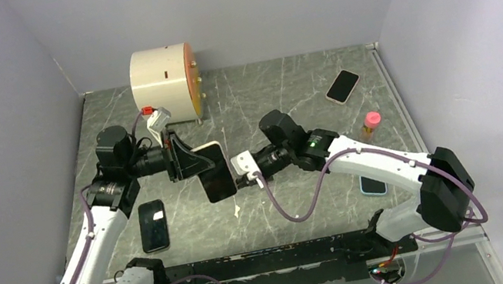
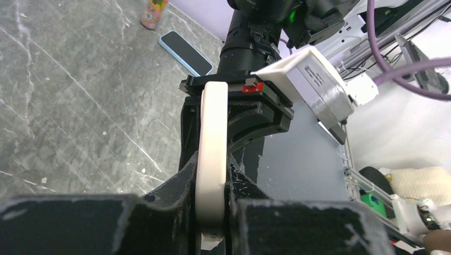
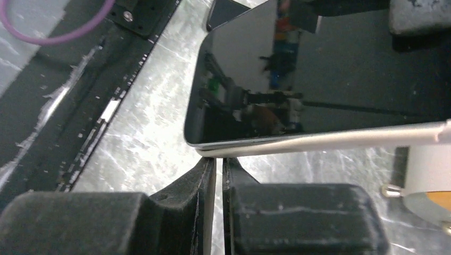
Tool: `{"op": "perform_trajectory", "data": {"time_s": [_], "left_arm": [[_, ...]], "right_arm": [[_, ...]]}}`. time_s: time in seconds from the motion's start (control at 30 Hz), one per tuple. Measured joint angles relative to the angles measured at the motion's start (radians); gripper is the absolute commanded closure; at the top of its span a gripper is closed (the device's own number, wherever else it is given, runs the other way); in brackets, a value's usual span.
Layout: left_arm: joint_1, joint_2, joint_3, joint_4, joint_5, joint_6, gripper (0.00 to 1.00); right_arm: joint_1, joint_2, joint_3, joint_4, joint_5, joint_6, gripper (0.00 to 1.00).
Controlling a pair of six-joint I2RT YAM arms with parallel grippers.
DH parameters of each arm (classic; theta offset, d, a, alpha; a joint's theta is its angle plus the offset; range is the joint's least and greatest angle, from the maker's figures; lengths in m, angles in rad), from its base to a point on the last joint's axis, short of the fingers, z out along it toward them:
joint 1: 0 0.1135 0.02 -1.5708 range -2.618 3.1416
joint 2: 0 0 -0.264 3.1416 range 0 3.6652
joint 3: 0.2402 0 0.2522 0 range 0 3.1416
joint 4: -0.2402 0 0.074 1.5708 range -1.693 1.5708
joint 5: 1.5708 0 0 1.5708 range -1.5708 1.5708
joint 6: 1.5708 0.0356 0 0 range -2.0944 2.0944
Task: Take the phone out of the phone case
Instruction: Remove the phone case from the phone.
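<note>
While the left gripper (image 1: 188, 161) clamps the cream phone case (image 2: 214, 138) on edge above the table (image 1: 287, 96), the phone (image 3: 319, 79) shows its corner beyond the rim. The right gripper (image 3: 218, 170), jaws almost together, meets that lower edge.

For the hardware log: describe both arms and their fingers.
Both the left arm and right arm have white links with black joints. A purple cable loops along each. The right arm shows a green light. The fingers are black, blocky, scuffed white at the edges.
</note>
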Motion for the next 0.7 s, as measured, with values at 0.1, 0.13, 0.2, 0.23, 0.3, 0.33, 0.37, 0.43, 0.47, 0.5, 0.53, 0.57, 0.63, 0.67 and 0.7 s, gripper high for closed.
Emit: {"op": "perform_trajectory", "data": {"time_s": [0.1,0.13,0.2,0.23,0.3,0.33,0.37,0.43,0.47,0.5,0.53,0.57,0.63,0.67,0.7], "left_arm": [[0.003,0.014,0.0,0.022,0.013,-0.044,0.97],[0.001,0.02,-0.002,0.028,0.026,-0.062,0.98],[-0.004,0.025,-0.005,0.033,0.046,-0.089,0.98],[-0.006,0.026,-0.008,0.037,0.055,-0.101,0.97],[-0.006,0.026,-0.012,0.046,0.07,-0.115,0.97],[-0.006,0.026,-0.013,0.052,0.074,-0.121,0.97],[-0.006,0.026,-0.015,0.059,0.077,-0.127,0.97],[-0.004,0.026,-0.017,0.066,0.08,-0.135,0.97],[-0.003,0.026,-0.018,0.07,0.083,-0.138,0.98],[-0.001,0.026,-0.018,0.07,0.084,-0.137,0.98],[0.0,0.026,-0.018,0.066,0.083,-0.136,0.98],[0.002,0.025,-0.018,0.058,0.081,-0.129,0.98],[0.005,0.024,-0.017,0.021,0.068,-0.105,0.97],[0.006,0.023,-0.016,-0.001,0.061,-0.089,0.98],[0.006,0.019,-0.016,-0.023,0.052,-0.072,0.97]], "right_arm": [[0.014,0.0,0.0,0.001,0.057,-0.057,1.0],[0.019,0.0,0.0,0.019,0.078,-0.076,1.0],[0.028,0.001,0.0,0.047,0.111,-0.105,1.0],[0.031,0.001,0.0,0.058,0.125,-0.114,1.0],[0.036,0.001,0.0,0.076,0.158,-0.137,1.0],[0.038,0.001,0.0,0.082,0.167,-0.143,1.0],[0.039,0.001,0.0,0.089,0.179,-0.15,1.0],[0.039,0.001,0.0,0.098,0.191,-0.158,1.0],[0.039,0.001,0.0,0.103,0.195,-0.158,1.0],[0.039,0.001,0.0,0.108,0.198,-0.158,1.0],[0.039,0.001,0.0,0.116,0.198,-0.154,0.98],[0.039,0.0,-0.003,0.128,0.199,-0.146,0.96],[0.039,-0.009,-0.025,0.166,0.204,-0.117,0.88],[0.038,-0.016,-0.038,0.176,0.205,-0.105,0.83],[0.035,-0.029,-0.056,0.188,0.206,-0.086,0.77]]}}
